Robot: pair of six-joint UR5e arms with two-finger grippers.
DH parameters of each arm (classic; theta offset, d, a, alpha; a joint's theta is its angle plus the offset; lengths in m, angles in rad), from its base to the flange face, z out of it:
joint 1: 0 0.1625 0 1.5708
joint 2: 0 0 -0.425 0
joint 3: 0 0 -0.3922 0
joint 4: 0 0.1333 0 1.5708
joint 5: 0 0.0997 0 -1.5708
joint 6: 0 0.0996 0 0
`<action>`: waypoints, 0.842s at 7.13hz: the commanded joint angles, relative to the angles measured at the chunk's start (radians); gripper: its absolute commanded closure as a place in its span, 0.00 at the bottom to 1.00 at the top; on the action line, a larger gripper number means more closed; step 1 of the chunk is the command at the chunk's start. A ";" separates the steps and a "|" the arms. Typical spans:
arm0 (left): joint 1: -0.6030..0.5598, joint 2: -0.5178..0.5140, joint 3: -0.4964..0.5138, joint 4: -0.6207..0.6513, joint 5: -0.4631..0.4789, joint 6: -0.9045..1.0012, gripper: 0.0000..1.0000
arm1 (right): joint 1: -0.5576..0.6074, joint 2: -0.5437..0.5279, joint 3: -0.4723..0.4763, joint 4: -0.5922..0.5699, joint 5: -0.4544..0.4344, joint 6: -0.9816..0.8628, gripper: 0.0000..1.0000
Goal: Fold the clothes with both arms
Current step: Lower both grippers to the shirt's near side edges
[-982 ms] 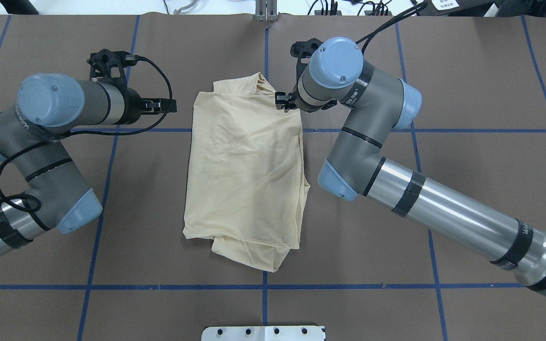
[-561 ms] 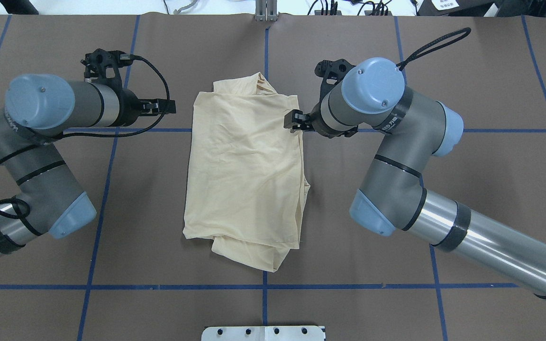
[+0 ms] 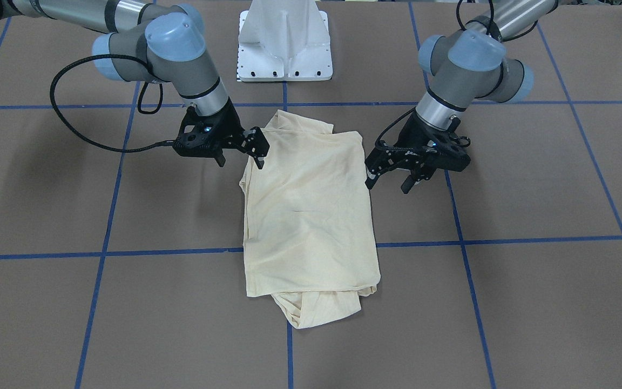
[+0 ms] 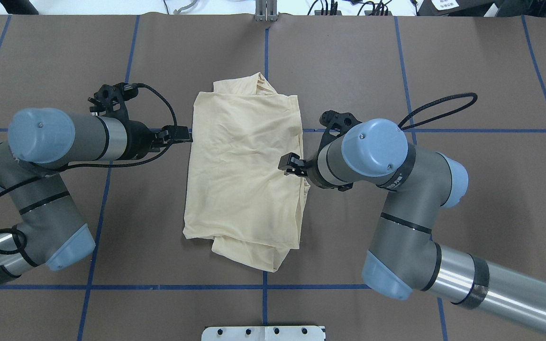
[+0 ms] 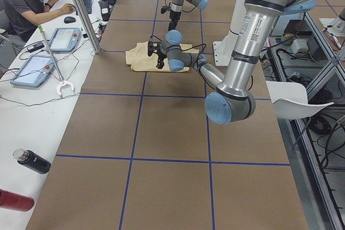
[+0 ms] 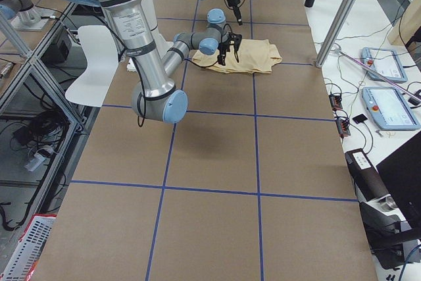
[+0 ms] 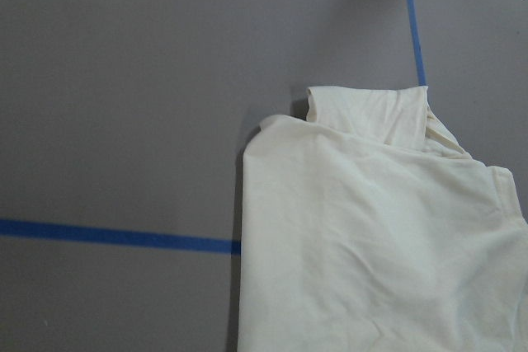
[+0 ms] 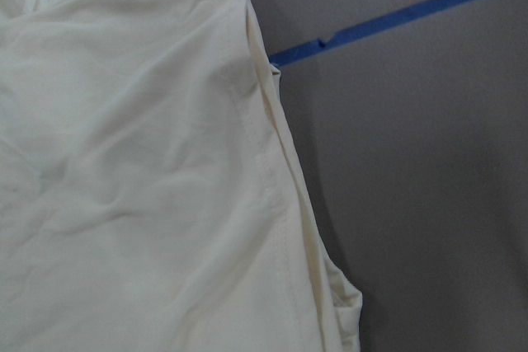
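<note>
The pale cream-yellow shirt (image 4: 244,170) lies on the brown table, folded into a long rectangle, with a loose layer sticking out at its near end. No print shows. My left gripper (image 4: 179,135) hovers open just off the shirt's left edge, holding nothing; in the front-facing view the left gripper (image 3: 389,181) has its fingers spread. My right gripper (image 4: 289,166) is open over the middle of the shirt's right edge, and the front-facing view shows the right gripper (image 3: 239,160) spread wide. Both wrist views show only the shirt (image 7: 371,228) (image 8: 124,187) and table, no fingers.
Blue tape lines (image 4: 263,286) divide the brown table into squares. The white pedestal base (image 3: 284,48) stands at the robot's edge. A person (image 5: 27,4) sits at a side table with tablets, and two bottles (image 5: 27,162) stand there. Metal posts (image 6: 342,14) stand along that side.
My right gripper has moved from the shirt's far right corner back along the right edge to its middle. My left gripper has come nearer and closer to the shirt's left edge.
</note>
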 commanded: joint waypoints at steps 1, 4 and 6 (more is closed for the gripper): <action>0.058 0.054 -0.030 -0.067 0.007 -0.079 0.00 | -0.098 -0.025 0.033 0.000 -0.082 0.133 0.00; 0.226 0.152 -0.127 -0.061 0.060 -0.274 0.00 | -0.107 -0.028 0.075 -0.003 -0.091 0.144 0.00; 0.323 0.131 -0.113 -0.026 0.131 -0.350 0.02 | -0.106 -0.029 0.076 -0.003 -0.091 0.144 0.00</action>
